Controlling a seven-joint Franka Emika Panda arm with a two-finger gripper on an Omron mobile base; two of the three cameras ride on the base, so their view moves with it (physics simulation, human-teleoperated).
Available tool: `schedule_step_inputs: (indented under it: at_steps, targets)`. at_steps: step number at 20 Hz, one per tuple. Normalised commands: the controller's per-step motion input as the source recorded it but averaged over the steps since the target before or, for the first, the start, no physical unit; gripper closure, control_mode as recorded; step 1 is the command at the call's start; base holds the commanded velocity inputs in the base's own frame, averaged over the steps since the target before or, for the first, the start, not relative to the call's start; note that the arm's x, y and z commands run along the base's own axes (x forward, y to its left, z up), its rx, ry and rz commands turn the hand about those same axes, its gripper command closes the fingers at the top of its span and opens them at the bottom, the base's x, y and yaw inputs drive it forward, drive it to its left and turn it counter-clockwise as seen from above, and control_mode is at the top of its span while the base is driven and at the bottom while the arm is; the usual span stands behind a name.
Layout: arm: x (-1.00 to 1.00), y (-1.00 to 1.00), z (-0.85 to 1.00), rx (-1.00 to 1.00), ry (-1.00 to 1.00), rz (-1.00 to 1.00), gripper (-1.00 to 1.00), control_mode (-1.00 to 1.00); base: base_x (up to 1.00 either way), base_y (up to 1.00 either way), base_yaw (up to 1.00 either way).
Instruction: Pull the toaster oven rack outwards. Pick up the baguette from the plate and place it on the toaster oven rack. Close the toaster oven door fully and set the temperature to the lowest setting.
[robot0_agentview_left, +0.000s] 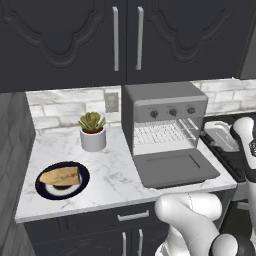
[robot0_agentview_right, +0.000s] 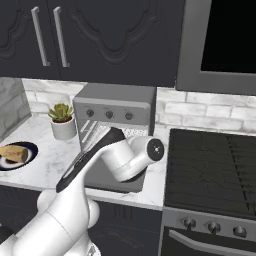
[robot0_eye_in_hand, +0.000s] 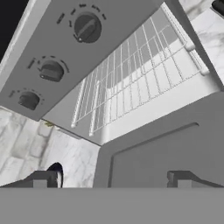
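Observation:
The grey toaster oven (robot0_agentview_left: 165, 97) (robot0_agentview_right: 117, 97) stands on the marble counter with three knobs (robot0_eye_in_hand: 50, 71) across its front panel. Its door (robot0_agentview_left: 175, 167) (robot0_eye_in_hand: 166, 148) lies folded down flat and open. The wire rack (robot0_agentview_left: 160, 134) (robot0_eye_in_hand: 131, 78) sits inside the cavity. The baguette (robot0_agentview_left: 61, 176) (robot0_agentview_right: 14, 152) lies on the dark plate (robot0_agentview_left: 85, 175) (robot0_agentview_right: 31, 148) at the counter's front left. My gripper (robot0_eye_in_hand: 113, 181) is open, hovering to the right of the lowered door and facing the oven mouth, with nothing between its fingers.
A potted succulent (robot0_agentview_left: 92, 131) (robot0_agentview_right: 62, 120) stands left of the oven. A dark stove (robot0_agentview_right: 215, 170) (robot0_agentview_left: 227, 145) adjoins the counter on the right. Dark wall cabinets (robot0_agentview_left: 125, 35) hang overhead. An outlet (robot0_agentview_left: 111, 102) sits on the tiled backsplash.

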Motion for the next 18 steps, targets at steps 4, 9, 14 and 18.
schedule_step_inputs:
  at_steps: [4,9,14,18]
  targets:
    - [0.09,0.00,0.00,0.06,0.00,0.00,-1.00,-1.00,0.00,0.00,0.00]
    - [0.16,0.00,0.00,0.00,0.00,0.00,-1.00,-1.00,0.00,0.00,0.00]
    - [0.21,0.00,0.00,0.00,0.00,0.00,-1.00,-1.00,0.00,0.00,0.00]
    - [0.25,0.00,-0.06,0.01,0.00,0.00,-1.00,-1.00,0.00,0.00,0.00]
